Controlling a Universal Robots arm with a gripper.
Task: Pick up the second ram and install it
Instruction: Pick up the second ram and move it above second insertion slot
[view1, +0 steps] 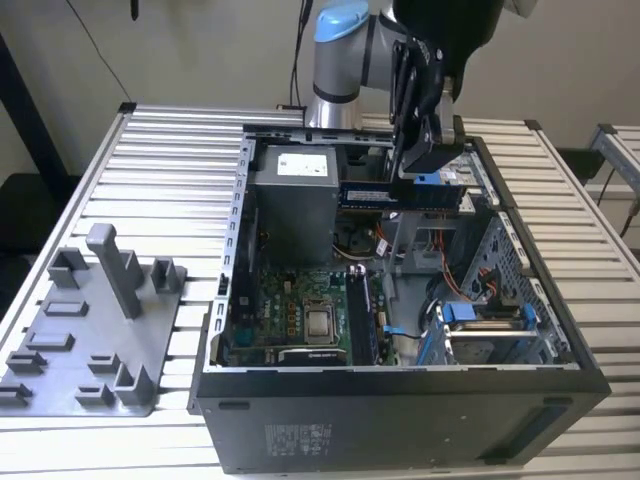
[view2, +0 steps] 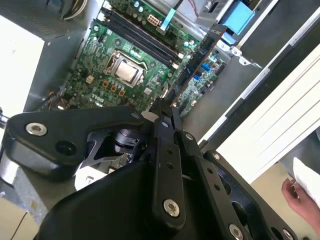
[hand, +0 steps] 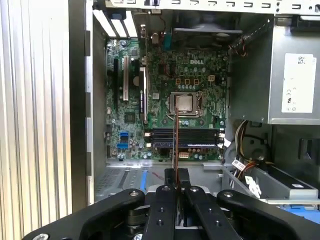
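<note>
Second ram, a long, thin, dark blue stick, hangs level in the air above the open computer case, clamped between the fingers of the gripper. It sits over the far part of the case, just to the exterior view's right of the grey power supply, and is not seated in any slot.

In both wrist views the second ram appears edge-on as a narrow strip reaching out from the closed gripper.

Below it lies the green motherboard with its square silver processor socket. The long black memory slots lie side by side next to the socket.

A white printed label is stuck on the power supply, and another block of white print marks the near outer wall of the case. The writing is too small to make out.

The case rests on a slatted metal table. A grey moulded holder tray with upright pegs lies on the table at the exterior view's left, well apart from the case.

In the second wrist view, a person's hand shows beyond the table's edge.
</note>
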